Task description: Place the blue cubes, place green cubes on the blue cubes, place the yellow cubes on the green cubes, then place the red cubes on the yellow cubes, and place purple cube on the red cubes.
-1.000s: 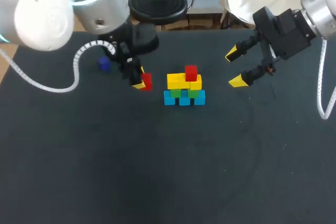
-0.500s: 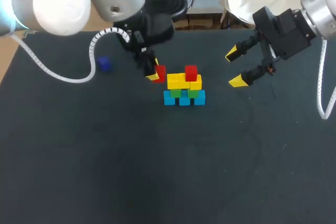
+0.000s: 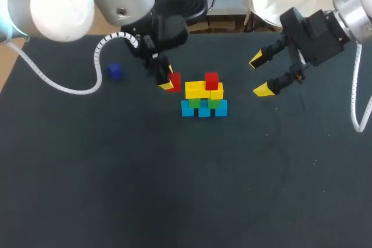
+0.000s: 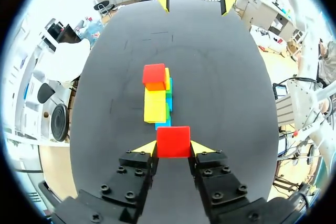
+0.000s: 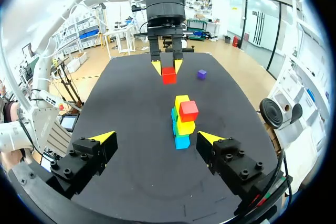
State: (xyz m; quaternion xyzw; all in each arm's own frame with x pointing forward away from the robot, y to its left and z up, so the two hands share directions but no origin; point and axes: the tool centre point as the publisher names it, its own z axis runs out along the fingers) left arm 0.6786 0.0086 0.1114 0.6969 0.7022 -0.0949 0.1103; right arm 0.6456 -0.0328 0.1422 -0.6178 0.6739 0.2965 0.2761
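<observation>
— Stack [image 3: 204, 98] layout, back of mid-table?

— Row of blue cubes [image 3: 204, 109] on the dark table [image 3: 174, 190]. Green cubes [image 3: 195, 103] sit on the blue, yellow cubes [image 3: 193, 89] on the green. One placed red cube [image 3: 211, 80] is on top, at the right end of the yellow layer as seen from the head camera.

— Left gripper [image 3: 168, 81]?

— It comes in from the left and sits just beside the stack's left end. Its two yellow tips are clamped on a second block, the held red cube [image 3: 174, 79], one tip on each side. The left wrist camera shows this clearly: the block is pinched between the fingers with the stack straight ahead of it. In the head view the block is about level with the placed red cube. I cannot tell whether it touches the yellow.

— Right gripper [image 3: 261, 75]?

— To the right of the stack and well apart from it. Its fingers are spread wide with nothing between them. In its own wrist camera the stack lies ahead, between the two tips but beyond them.

— Purple cube [image 3: 115, 71]?

— Alone on the table, far left and toward the back, well apart from the stack. No gripper is touching it.
</observation>
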